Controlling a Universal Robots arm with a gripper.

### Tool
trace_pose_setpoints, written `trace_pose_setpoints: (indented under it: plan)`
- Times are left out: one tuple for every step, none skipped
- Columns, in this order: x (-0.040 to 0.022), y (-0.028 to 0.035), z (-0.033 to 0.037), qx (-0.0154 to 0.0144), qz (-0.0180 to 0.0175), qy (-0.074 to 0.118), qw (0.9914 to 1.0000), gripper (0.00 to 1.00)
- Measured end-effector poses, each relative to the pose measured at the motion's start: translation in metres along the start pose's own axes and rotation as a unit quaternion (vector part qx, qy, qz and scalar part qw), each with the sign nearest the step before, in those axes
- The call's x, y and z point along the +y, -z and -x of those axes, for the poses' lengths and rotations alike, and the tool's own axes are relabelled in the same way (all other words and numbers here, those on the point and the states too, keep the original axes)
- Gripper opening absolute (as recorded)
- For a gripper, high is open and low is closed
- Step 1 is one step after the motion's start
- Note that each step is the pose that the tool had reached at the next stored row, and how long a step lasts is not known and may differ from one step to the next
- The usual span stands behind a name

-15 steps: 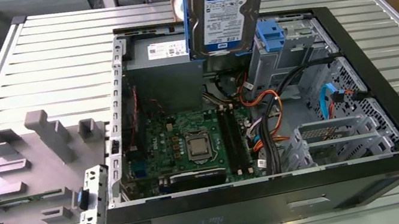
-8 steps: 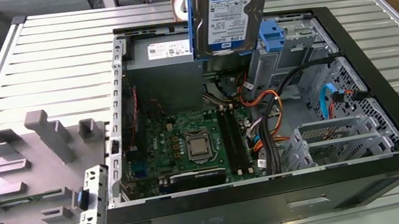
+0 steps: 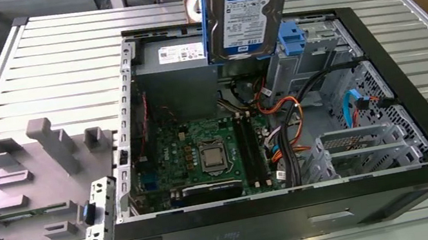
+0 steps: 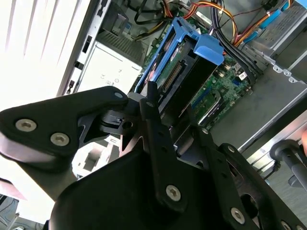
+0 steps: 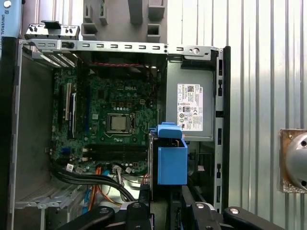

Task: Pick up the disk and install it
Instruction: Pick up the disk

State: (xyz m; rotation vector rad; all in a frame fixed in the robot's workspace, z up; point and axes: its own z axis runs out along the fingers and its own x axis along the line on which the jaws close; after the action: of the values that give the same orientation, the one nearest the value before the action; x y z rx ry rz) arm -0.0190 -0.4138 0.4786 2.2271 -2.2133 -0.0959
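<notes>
Table [image 3: 56, 61]: ribbed metal slats that carry everything in the exterior view.
Grey fixture [image 3: 29, 183]: a moulded grey block with upright posts, at the exterior view's left, just beside the case wall.
Computer case [image 3: 300, 216]: black tower lying on its side with the side panel off and the inside exposed.
Motherboard [image 3: 202, 154]: green board on the case floor, with 1 bare processor near its middle.
Power supply [image 3: 169, 56]: grey box with a white sticker in the far corner of the case.
Disk [image 3: 245, 17]: hangs upright in the air above the far part of the case, clear of it. Its label faces the exterior camera and its lower edge sits in front of the power supply's end. The first wrist view shows its blue carrier [image 5: 171, 160] over the gap between motherboard and power supply.
Gripper [image 4: 170, 110]: clamped on the disk, its 2 black fingers [image 4: 152, 103] pressing opposite sides of the carrier in the second wrist view.
Blue bracket [image 3: 293, 35]: sits in the bay just beside the disk, toward the exterior view's right.
Cables [image 3: 300, 112]: black, orange and blue bundles looping between the board and the bays.
Drive cage [image 3: 358, 148]: perforated metal frame at the near right of the case.
</notes>
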Motion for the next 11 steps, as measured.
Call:
trace_pose_setpoints:
  plan:
    - [0.0, 0.0, -0.0005, 0.0, 0.0, 0.0, 1.0, 0.35]
    - [0.0, 0.0001, -0.0011, 0.0, 0.0, 0.0, 1.0, 0.35]
    - [0.0, 0.0001, -0.0017, 0.0, 0.0, 0.0, 1.0, 0.35]
    - [0.0, 0.0001, -0.0025, 0.0, 0.0, 0.0, 1.0, 0.35]
    - [0.0, 0.0001, -0.0033, 0.0, 0.0, 0.0, 1.0, 0.35]
    - [0.0, 0.0002, -0.0042, 0.0, 0.0, 0.0, 1.0, 0.35]
    - [0.0001, 0.0002, -0.0051, 0.0, 0.0, 0.0, 1.0, 0.35]
    - [0.0001, 0.0003, -0.0061, 0.0, 0.0, 0.0, 1.0, 0.35]
    - [0.0001, 0.0003, -0.0071, 0.0, 0.0, 0.0, 1.0, 0.35]
    - [0.0001, 0.0004, -0.0081, 0.0, 0.0, 0.0, 1.0, 0.35]
    - [0.0001, 0.0004, -0.0091, 0.0, 0.0, 0.0, 1.0, 0.35]
